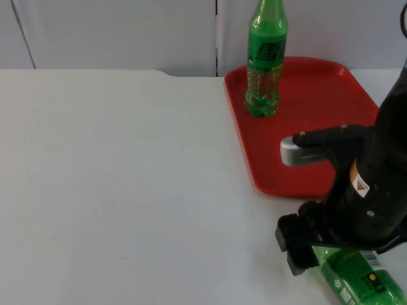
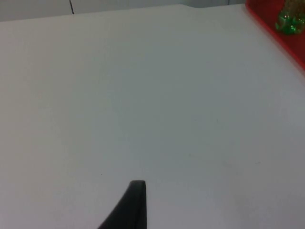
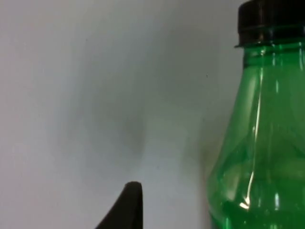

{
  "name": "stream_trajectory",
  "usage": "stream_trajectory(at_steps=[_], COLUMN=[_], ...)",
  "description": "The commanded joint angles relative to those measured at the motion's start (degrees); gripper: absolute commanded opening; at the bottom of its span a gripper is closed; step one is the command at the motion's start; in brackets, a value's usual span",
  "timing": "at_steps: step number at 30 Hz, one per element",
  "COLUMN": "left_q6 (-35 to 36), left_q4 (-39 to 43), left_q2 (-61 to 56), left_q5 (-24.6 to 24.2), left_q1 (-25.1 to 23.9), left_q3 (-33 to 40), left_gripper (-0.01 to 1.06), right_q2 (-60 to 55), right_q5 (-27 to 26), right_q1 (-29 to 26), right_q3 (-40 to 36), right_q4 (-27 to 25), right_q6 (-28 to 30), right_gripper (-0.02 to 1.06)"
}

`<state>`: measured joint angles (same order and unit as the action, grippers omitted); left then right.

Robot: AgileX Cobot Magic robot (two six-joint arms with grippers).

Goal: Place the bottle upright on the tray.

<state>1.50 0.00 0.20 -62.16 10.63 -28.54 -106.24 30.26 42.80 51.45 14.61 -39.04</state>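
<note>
Bottles first: one green plastic soda bottle with a green label [image 1: 266, 60] stands upright on the flat red plastic tray [image 1: 318, 89], near the tray's far left corner. A second green plastic bottle with a black cap [image 1: 359, 279] lies on its side on the white desk [image 1: 127, 178], just off the tray's near edge, over at the desk's right front.

Right pincer [image 1: 299, 251] is down low right at that lying bottle, at its neck end. From the right wrist camera you get the bottle's black cap [image 3: 271, 21] and green shoulder [image 3: 259, 157] with one black fingertip [image 3: 128, 205] beside it, apart from the plastic. Can't tell how wide that pincer is.

Left wrist camera looks across bare desk, one black fingertip [image 2: 131, 207] showing, tray edge [image 2: 276, 33] far off. Left arm waits; its pincer's width, can't tell either.
</note>
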Motion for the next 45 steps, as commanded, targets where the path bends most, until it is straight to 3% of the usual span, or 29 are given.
stream_trajectory(at_steps=[1, 7, 12, 18, 30, 45], left_q6=[0.31, 0.31, 0.31, 0.31, 0.31, 0.31], left_q4=[0.0, 0.0, 0.0, 0.0, 0.0, 0.0], left_q2=[-0.2, -0.2, -0.2, -0.2, -0.2, -0.2], left_q5=[0.64, 0.64, 0.64, 0.64, 0.64, 0.64], left_q1=[0.15, 0.15, 0.15, 0.15, 0.15, 0.15], left_q3=[0.2, 0.2, 0.2, 0.2, 0.2, 0.2], left_gripper=[1.05, 1.05, 1.05, 1.05, 1.05, 1.05], right_q2=[-0.14, -0.14, -0.14, -0.14, -0.14, -0.14], right_q5=[-0.71, 0.61, -4.96, -5.89, -6.04, -5.45], right_q1=[0.23, 0.23, -0.23, -0.36, -3.71, -3.61], right_q3=[-0.04, -0.57, -4.75, -5.22, -5.22, -5.22], right_q4=[0.15, 0.15, 0.38, 1.79, 2.63, 2.71], right_q6=[-0.38, -0.61, -1.43, -1.43, -1.66, -0.8], right_gripper=[0.96, 0.96, 0.96, 0.96, 0.96, 0.95])
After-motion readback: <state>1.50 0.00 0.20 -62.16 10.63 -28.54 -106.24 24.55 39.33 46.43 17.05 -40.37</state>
